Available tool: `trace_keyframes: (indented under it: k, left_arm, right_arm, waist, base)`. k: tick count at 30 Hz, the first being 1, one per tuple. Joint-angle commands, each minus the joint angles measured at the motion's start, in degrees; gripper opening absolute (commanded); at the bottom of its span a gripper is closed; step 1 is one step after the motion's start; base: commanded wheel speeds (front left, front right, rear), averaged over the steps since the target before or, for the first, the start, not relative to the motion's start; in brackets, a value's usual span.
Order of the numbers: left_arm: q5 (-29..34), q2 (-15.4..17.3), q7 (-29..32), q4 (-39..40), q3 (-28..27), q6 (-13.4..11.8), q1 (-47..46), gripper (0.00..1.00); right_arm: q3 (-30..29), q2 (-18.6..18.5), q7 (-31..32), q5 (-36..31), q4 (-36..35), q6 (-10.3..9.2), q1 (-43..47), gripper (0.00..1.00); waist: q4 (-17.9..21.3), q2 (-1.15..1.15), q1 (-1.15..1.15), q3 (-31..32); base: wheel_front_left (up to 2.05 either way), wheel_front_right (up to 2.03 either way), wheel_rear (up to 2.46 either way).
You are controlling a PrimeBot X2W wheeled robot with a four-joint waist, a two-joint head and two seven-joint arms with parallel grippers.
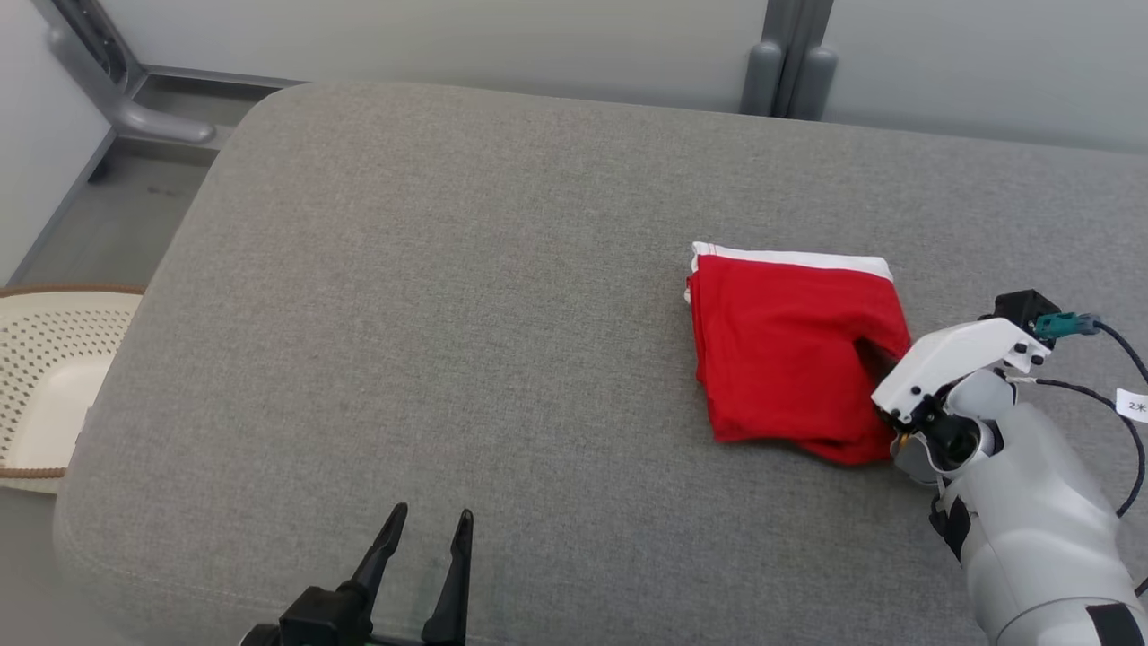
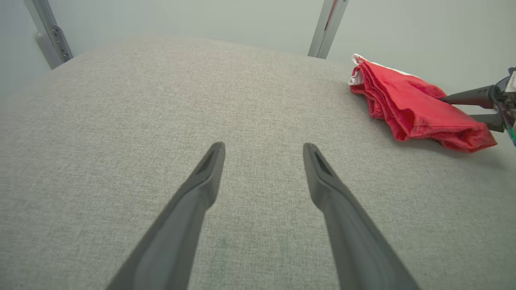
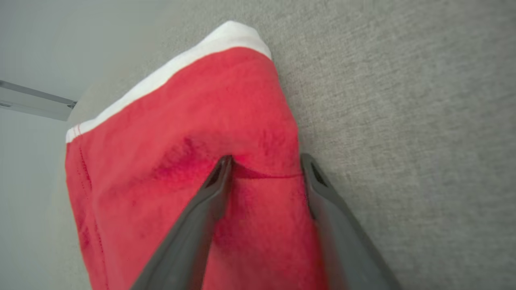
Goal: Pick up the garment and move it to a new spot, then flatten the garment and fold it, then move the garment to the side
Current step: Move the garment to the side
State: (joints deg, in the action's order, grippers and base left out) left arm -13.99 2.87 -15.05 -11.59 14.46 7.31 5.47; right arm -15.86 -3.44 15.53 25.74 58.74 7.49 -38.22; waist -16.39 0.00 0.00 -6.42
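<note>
A red garment (image 1: 789, 350) with a white waistband lies folded on the right part of the grey cushion (image 1: 448, 314). My right gripper (image 1: 883, 377) is at its right edge and is open. In the right wrist view the right gripper (image 3: 266, 161) has one finger pressed onto the red cloth (image 3: 181, 141) and the other at the cloth's border beside the cushion. The left wrist view shows those fingers (image 2: 463, 98) above and below the garment's (image 2: 407, 108) edge. My left gripper (image 1: 426, 529) hovers open over bare cushion near the front edge, far from the garment.
A pale perforated basket (image 1: 45, 386) sits on the floor off the cushion's left side. Grey metal posts (image 1: 789, 63) and wall panels stand behind the cushion. Cables (image 1: 1126, 359) hang off my right wrist. Bare cushion spreads left of the garment.
</note>
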Motion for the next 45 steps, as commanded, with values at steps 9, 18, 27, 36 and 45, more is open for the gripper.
trace_keyframes:
  k: [9,18,27,36,45]
  left_arm:
    - [-0.21,0.09,-0.14,1.37,-2.21,-0.3,0.78,1.0]
    - [1.63,0.1,-0.14,1.85,-0.45,0.16,-3.88,1.0]
    - [1.8,1.77,-0.14,0.66,3.41,0.2,-7.59,1.0]
    - [1.03,3.18,-0.14,0.63,2.94,0.22,-6.78,1.0]
    - [1.01,2.67,-0.14,1.49,1.36,0.22,-5.87,1.0]
  right_arm:
    - [3.56,-0.63,-2.39,2.71,-1.21,0.0,-2.64,0.0]
    - [7.32,-8.67,-2.65,-0.03,-6.6,0.0,-6.47,0.0]
    - [2.21,-17.06,-1.53,-7.29,-4.87,0.0,-15.21,0.0]
    - [-3.68,-24.28,-2.14,-21.71,-1.82,-0.04,-18.33,1.0]
    - [-6.44,-21.72,-8.72,-35.42,-6.28,-0.04,-16.29,1.0]
  waist:
    - [10.42,0.0,0.0,-1.04]
    - [22.08,0.0,0.0,-6.19]
    - [20.13,0.0,0.0,-11.55]
    - [16.41,0.0,0.0,-12.92]
    - [16.41,0.0,0.0,-10.94]
  base:
    - [0.0,0.0,0.0]
    - [0.0,0.0,0.0]
    - [0.0,0.0,0.0]
    - [0.0,0.0,0.0]
    - [0.0,0.0,0.0]
